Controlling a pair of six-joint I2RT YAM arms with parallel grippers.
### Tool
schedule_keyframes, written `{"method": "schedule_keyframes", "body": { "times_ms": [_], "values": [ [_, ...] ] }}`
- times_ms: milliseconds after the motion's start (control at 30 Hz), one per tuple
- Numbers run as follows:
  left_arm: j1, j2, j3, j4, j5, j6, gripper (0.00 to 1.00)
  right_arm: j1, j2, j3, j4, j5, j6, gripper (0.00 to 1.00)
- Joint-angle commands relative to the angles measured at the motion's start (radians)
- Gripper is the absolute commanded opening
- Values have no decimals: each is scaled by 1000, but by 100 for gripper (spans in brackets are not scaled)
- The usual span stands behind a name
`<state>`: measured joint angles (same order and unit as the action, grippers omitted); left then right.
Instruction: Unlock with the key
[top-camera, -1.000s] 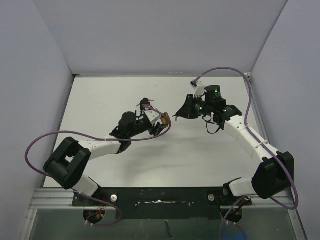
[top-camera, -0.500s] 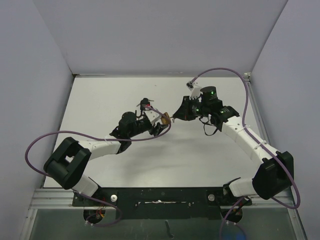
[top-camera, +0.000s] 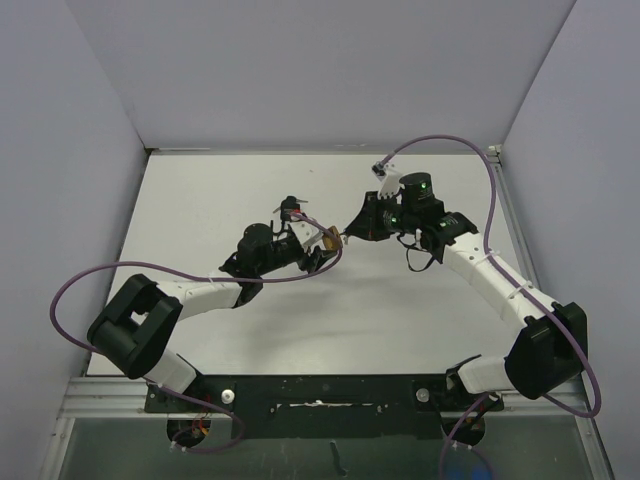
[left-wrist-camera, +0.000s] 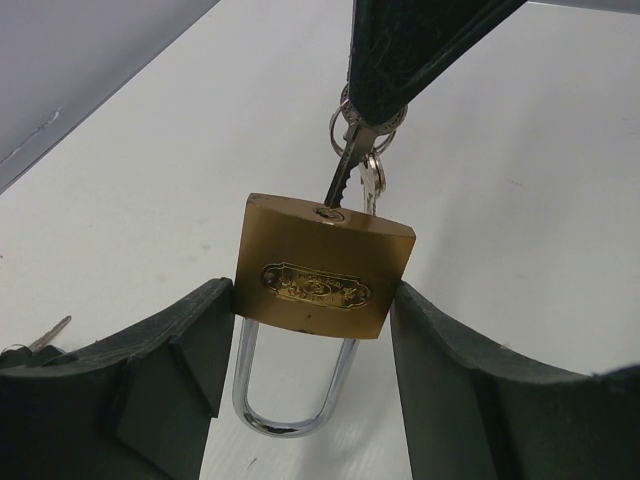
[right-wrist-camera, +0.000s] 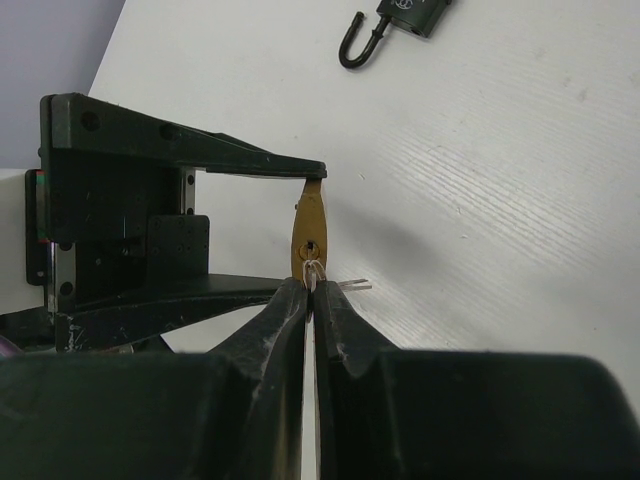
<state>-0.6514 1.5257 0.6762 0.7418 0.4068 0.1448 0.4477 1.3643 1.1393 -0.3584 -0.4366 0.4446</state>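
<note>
Table comes first: above the middle of the white table (top-camera: 190, 190) we see the two grippers meet, both lifted off the surface. The left gripper (top-camera: 322, 250) clamps a rectangular brass padlock (left-wrist-camera: 322, 280) by its two narrow sides, with the keyhole face turned right and slightly far and the silver steel shackle (left-wrist-camera: 293, 405) pointing back toward the left wrist. The right gripper (right-wrist-camera: 309, 297), just right of the lock, has its jaws pressed together on the head of a small silver key (left-wrist-camera: 340, 180), with a second key (left-wrist-camera: 372, 186) dangling beside it. We judge the blade's tip is in the keyhole with most of the blade outside. Its long axis lies nearly along the lock's body, slightly tilted, so the push should run leftward down that line before any twist.
</note>
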Motion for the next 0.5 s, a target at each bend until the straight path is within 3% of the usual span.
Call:
{"method": "schedule_keyframes", "body": {
  "times_ms": [0,467],
  "values": [
    [4,-18,30,104,29,13,0,11,-13,33,56,6,-9,0],
    [3,-33,36,108,26,12,0,15,0,30,53,12,-12,0]
  ]
}}
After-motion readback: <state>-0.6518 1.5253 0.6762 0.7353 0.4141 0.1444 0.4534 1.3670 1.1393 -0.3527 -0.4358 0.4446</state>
